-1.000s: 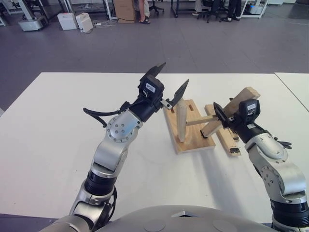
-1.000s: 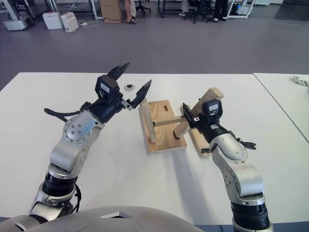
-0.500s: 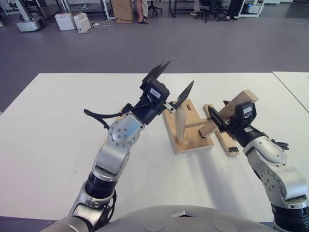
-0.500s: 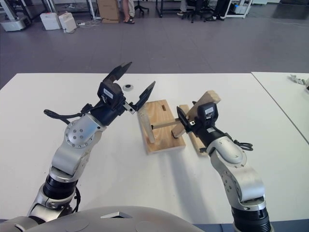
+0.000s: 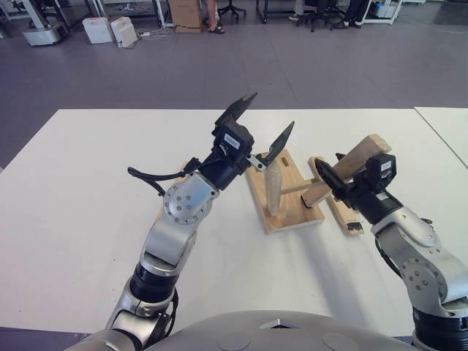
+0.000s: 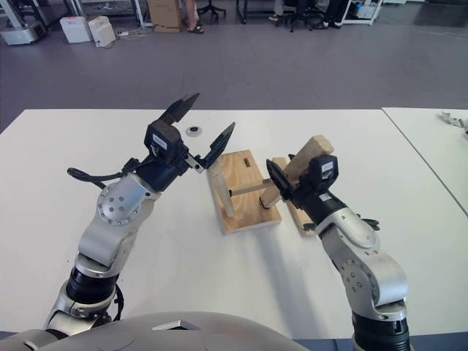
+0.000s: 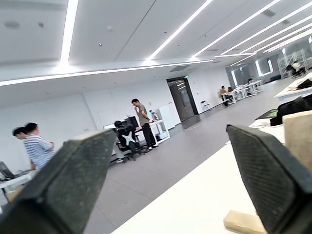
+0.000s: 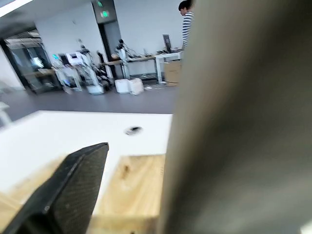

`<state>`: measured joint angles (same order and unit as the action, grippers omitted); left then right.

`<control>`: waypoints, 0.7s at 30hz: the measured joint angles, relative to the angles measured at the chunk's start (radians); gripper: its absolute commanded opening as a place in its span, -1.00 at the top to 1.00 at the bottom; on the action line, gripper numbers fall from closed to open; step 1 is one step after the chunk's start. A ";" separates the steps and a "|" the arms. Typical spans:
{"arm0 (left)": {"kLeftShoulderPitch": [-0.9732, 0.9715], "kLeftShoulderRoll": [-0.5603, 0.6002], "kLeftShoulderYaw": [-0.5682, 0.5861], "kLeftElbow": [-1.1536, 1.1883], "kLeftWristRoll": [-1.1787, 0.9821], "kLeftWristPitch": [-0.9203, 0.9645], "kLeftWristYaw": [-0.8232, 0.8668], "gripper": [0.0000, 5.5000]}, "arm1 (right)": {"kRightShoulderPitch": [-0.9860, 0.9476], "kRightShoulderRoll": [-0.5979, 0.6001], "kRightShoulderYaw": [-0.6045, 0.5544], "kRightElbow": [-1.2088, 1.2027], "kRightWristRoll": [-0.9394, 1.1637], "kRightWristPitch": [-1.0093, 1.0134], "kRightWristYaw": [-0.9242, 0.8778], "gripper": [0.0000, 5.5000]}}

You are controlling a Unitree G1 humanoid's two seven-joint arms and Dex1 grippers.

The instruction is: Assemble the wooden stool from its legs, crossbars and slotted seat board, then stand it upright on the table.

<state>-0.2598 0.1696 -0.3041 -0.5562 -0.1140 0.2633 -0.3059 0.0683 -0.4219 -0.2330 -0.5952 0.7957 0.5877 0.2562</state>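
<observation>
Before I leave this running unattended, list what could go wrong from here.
1. The open left gripper hovers close to the top of the upright leg; a stray move could knock it askew in the seat board.
2. The right gripper is around the tilted leg, joined by the crossbar to the upright leg; twisting may pry that joint apart.
3. Nothing pins the seat board, so it could slide.
</observation>
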 measured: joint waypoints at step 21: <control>-0.032 0.084 0.027 0.104 -0.111 -0.097 -0.133 -0.51 | -0.261 -0.211 -0.036 0.183 0.181 -0.004 0.169 -0.13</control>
<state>-0.2921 0.2537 -0.2773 -0.4524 -0.2245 0.1667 -0.4387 -0.1928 -0.6332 -0.2694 -0.4120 0.9764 0.5841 0.4250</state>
